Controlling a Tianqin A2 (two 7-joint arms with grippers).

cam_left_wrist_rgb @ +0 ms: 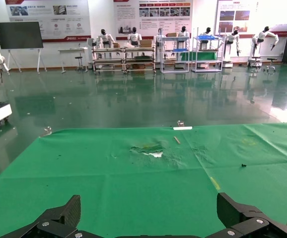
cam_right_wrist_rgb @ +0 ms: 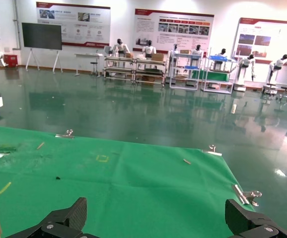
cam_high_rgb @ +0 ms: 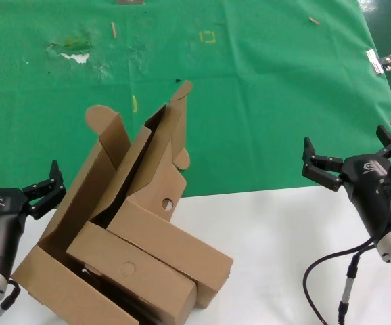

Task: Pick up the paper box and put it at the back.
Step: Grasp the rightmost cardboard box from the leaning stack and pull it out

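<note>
Both tools wide open, empty | left tool (cam_high_rgb: 44,188) beside paper box (cam_high_rgb: 156,196) (untouched) | right tool (cam_high_rgb: 348,157)

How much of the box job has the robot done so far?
Nothing looks done yet. The paper box is among the other cardboard boxes at the front, not alone on the green sheet at the back. Nothing is in hand: the left gripper and right gripper are both open and empty, out at the sides. Grabbing, lifting and placing the box are all left.
</note>
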